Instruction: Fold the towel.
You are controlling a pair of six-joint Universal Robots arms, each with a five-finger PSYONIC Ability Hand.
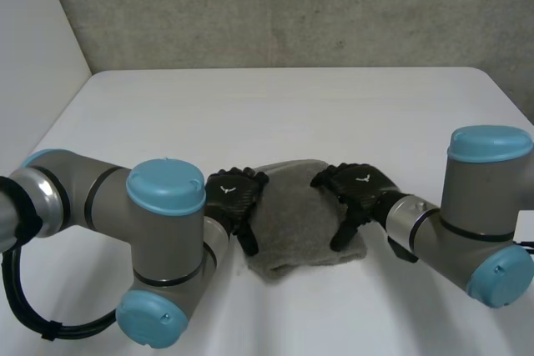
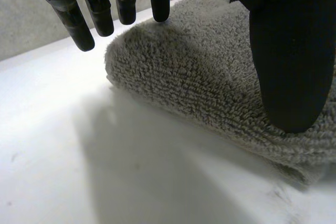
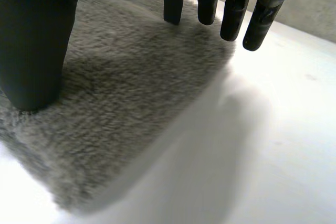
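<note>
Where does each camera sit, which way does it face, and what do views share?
Head view: between and behind the arms, looking down at the white table; both arms show, left hand and right hand flanking the grey towel.
Left wrist view: on that wrist, along the left hand onto the towel.
Right wrist view: on that wrist, along the right hand onto the towel.
Shared: the towel, in all three.

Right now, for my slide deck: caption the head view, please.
Folded grey towel on the white table, left hand and right hand resting open on opposite edges.

Apparently folded towel [image 1: 304, 227] on white table [image 1: 292, 114]
</note>
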